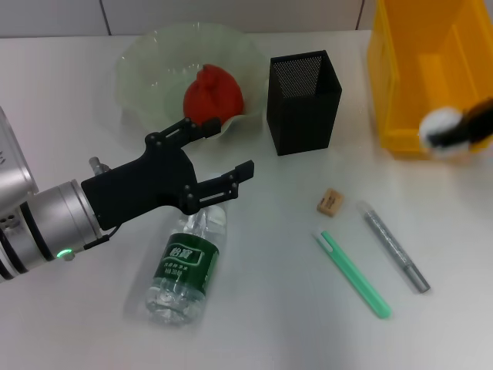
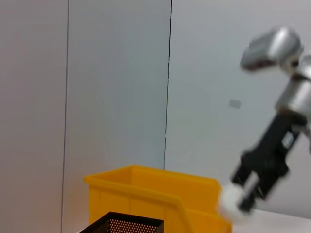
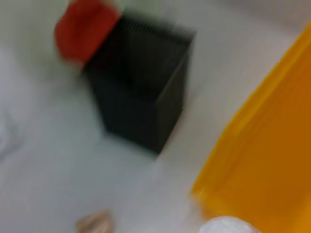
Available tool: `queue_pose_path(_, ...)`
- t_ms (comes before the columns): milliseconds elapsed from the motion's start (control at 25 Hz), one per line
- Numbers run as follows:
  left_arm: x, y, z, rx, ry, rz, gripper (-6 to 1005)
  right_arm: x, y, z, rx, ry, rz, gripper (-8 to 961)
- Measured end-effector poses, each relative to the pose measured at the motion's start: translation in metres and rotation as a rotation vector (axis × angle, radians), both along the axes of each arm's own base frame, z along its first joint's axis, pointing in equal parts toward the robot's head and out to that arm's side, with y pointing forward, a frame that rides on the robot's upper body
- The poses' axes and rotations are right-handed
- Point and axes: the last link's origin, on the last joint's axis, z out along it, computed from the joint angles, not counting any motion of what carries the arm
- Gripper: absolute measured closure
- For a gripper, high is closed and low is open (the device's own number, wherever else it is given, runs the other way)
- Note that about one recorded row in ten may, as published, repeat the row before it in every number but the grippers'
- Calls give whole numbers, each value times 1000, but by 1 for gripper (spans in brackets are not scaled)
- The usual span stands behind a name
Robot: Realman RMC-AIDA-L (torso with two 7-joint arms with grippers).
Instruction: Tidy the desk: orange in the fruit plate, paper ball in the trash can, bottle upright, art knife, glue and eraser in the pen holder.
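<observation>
1. My open left gripper (image 1: 229, 151) hangs above the lying clear plastic bottle (image 1: 185, 266).
2. The black mesh pen holder (image 1: 303, 100) stands between the green glass plate (image 1: 142, 65) and the yellow plastic bin (image 1: 400, 77).
3. Bare table (image 1: 262, 308) lies in front of the holder.

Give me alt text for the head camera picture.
The left end effector hovers open above a lying water bottle; the right end effector holds a paper ball at the yellow bin.

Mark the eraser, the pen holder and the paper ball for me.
eraser (image 1: 330, 201), head view, middle of its top face.
pen holder (image 1: 308, 116), head view, front mesh wall.
paper ball (image 1: 440, 123), head view, its white surface in the right hand, at the yellow bin's front edge.
</observation>
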Motion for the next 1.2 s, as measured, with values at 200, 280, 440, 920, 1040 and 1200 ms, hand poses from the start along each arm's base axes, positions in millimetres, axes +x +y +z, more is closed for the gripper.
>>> queue_pose_path(200,1,0,0,-2,-1,-3,164,-12,11,46,231,35,63,438)
queue_pose_path(280,1,0,0,-3,-4,-5,164,-8,22,50,277,40,73,437)
queue_pose_path(440,2,0,0,-8,-10,-1,164,13,46,36,314,42,72,437)
queue_pose_path(920,17,3,13,-99,47,55,180,16,47,27,349,81,120,194)
queue_pose_path(1040,28,3,20,-82,153,124,185,11,21,28,329,206,214,140)
queue_pose_path(1200,52,-5,25,-53,250,175,191,12,-23,17,283,349,401,111)
